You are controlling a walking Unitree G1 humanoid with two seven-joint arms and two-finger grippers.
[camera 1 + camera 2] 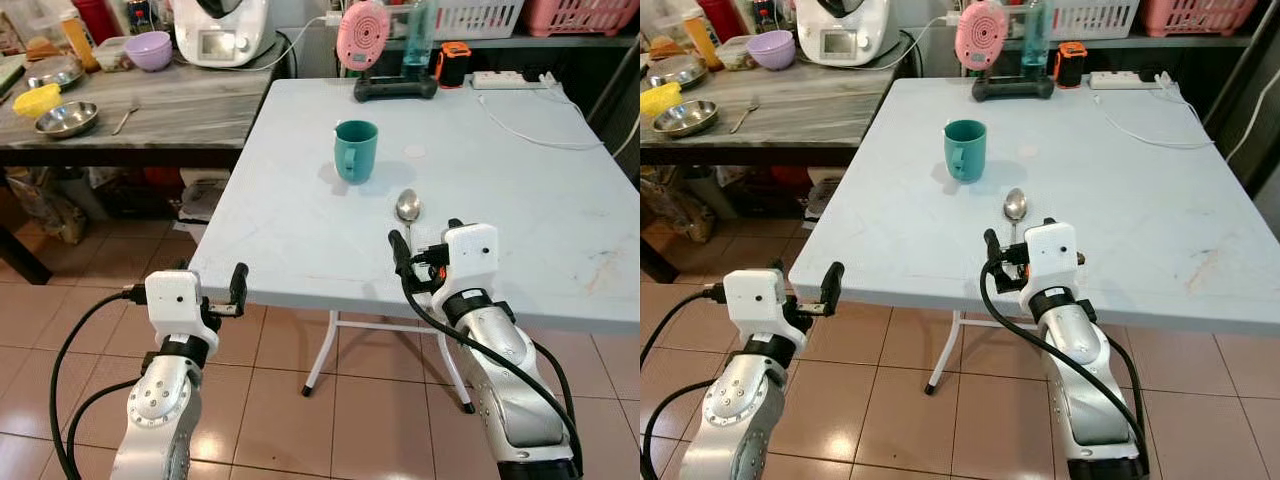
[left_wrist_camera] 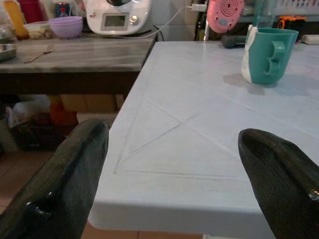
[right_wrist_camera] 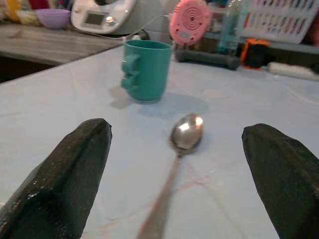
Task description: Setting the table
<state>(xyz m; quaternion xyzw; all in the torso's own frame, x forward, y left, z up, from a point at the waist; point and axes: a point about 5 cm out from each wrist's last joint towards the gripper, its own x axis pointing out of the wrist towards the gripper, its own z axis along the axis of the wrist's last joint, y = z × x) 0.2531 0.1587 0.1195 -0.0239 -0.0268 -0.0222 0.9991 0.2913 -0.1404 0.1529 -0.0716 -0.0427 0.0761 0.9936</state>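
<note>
A teal mug (image 1: pixel 356 150) stands upright near the middle of the pale blue table (image 1: pixel 300 230). A metal spoon (image 1: pixel 407 207) lies nearer the front edge, bowl toward the mug and handle toward me. My right gripper (image 1: pixel 425 240) hovers low over the front edge. It is open, one finger on each side of the spoon's handle (image 3: pixel 164 199), and it touches nothing. My left gripper (image 1: pixel 212 290) is open too, level with the table's front left corner (image 2: pixel 149 209), and it holds nothing.
A grey counter (image 1: pixel 180 110) on the left carries steel bowls (image 1: pixel 66 119), a purple bowl (image 1: pixel 148 49) and a white appliance (image 1: pixel 225 30). At the table's back stand a pink fan (image 1: pixel 362 35), a bottle and a power strip (image 1: pixel 512 79) with a white cable. Tiled floor lies below.
</note>
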